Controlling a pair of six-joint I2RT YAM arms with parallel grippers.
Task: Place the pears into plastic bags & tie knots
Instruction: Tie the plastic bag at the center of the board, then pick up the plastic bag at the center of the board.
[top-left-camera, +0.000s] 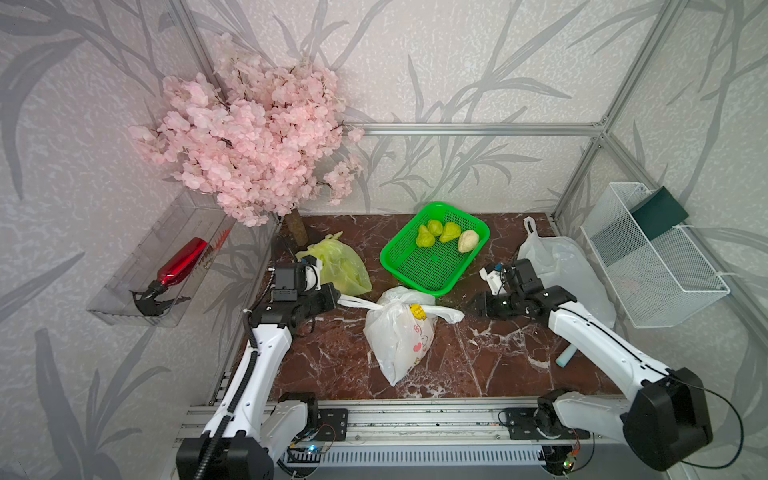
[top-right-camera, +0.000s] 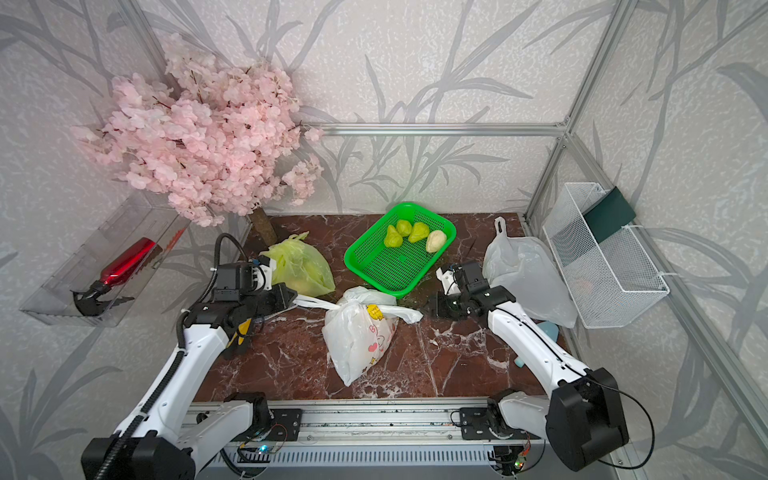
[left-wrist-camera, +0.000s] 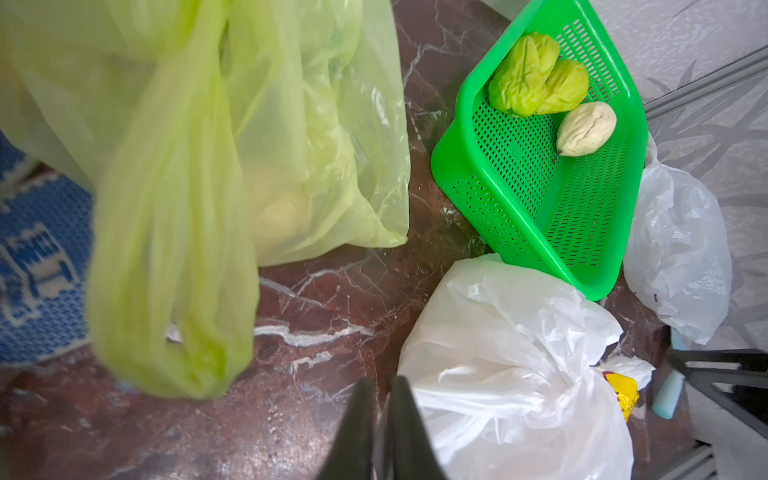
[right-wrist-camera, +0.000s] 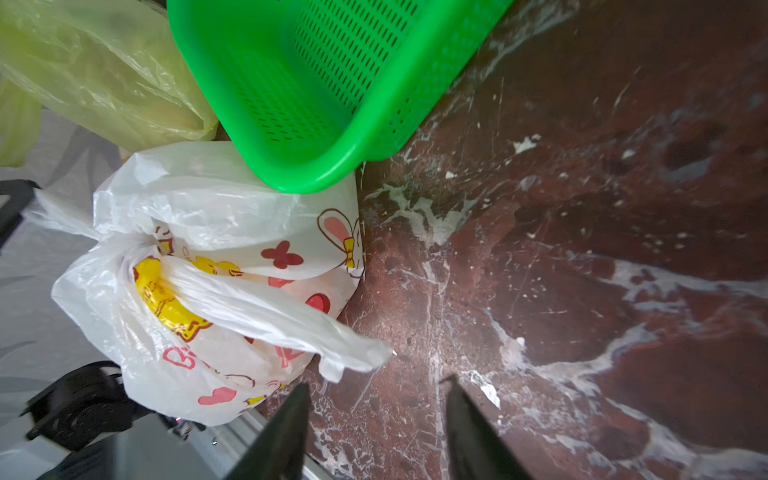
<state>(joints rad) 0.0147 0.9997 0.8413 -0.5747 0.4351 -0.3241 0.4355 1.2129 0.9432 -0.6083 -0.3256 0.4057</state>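
Currently the white bag (top-left-camera: 399, 336) lies between left claw (top-left-camera: 337, 299), grip unclear, and released right claw (top-left-camera: 471, 309).

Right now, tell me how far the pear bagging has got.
Done: the bunny-print bag mid-table bulges and shows a knot; the yellow-green bag holds fruit, knot unclear. In hand: right jaws stand open beside the knotted bag's loose handle; left jaws sit narrow at the opposite end. Left: four pears in the green basket, and the other white bag.
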